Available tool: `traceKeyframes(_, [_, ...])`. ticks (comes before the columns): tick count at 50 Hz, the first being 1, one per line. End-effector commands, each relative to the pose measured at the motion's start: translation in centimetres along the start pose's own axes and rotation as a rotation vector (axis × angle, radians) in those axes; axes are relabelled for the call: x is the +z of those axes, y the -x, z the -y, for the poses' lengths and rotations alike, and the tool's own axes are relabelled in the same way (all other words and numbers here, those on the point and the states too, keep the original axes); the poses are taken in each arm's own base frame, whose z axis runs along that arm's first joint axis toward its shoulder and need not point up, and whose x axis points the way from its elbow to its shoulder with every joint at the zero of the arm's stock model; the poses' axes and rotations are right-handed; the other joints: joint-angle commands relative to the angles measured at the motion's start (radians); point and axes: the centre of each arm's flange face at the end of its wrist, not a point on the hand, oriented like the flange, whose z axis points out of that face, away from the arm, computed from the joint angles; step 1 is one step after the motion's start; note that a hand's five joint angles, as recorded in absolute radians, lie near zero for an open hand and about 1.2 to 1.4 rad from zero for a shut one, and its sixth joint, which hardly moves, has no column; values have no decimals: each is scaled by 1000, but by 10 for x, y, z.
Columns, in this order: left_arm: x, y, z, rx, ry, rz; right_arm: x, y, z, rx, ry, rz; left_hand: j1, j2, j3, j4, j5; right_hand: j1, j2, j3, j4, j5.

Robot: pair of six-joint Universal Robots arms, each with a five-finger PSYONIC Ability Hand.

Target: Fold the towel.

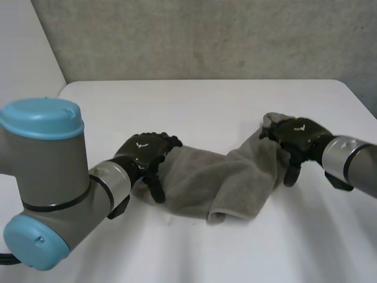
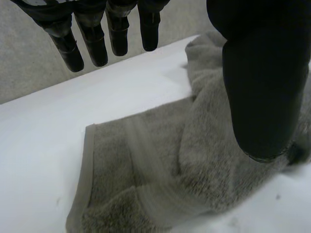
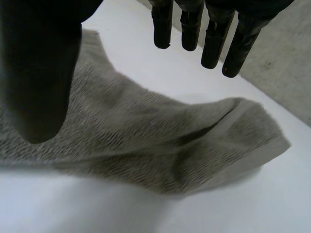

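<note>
A grey-brown towel (image 1: 218, 180) lies crumpled in a loose band across the middle of the white table (image 1: 200, 106). My left hand (image 1: 144, 156) hovers over the towel's left end, open, its fingers (image 2: 92, 39) straight and apart from the thumb (image 2: 262, 87), nothing between them. Below that palm the towel (image 2: 160, 170) shows a hemmed edge and bunched folds. My right hand (image 1: 297, 138) is at the towel's right end, also open. Its fingers (image 3: 214, 39) and thumb (image 3: 39, 73) stand clear above the towel (image 3: 146, 141), whose hemmed corner lies flat on the table.
Bare white table surface (image 1: 194, 253) surrounds the towel on all sides. A grey wall (image 1: 206, 35) rises behind the far table edge. My left arm's large grey joint with blue caps (image 1: 41, 177) stands at the near left.
</note>
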Motion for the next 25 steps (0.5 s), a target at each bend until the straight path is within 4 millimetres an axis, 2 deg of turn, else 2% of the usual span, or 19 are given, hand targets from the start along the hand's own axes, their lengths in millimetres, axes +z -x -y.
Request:
traceKeyframes(1, [14,1,-20,66,11,1,9,9,-21,-10,-8,29,72,67,67,68,67,-9,-38,-28,-42,-17])
traceKeyframes(6, [29,1,-38,117,40,-3,22,9,-34,-21,-5,20,131,126,126,127,125,11,-18,-8,-22,4])
traceKeyframes(12, [37,1,-49,154,63,-5,24,9,-38,-21,6,17,166,161,161,162,161,67,38,48,34,60])
traceKeyframes(17, [43,1,-52,169,51,-4,22,-5,-44,-12,33,-63,255,249,249,250,249,88,59,69,54,80])
traceKeyframes(19, [46,1,-54,169,45,-2,21,-17,-48,-1,42,-111,386,381,381,382,380,120,91,101,86,112])
traceKeyframes(25, [48,2,-61,170,59,0,14,-32,-48,11,39,-155,586,581,581,582,580,228,199,209,195,221])
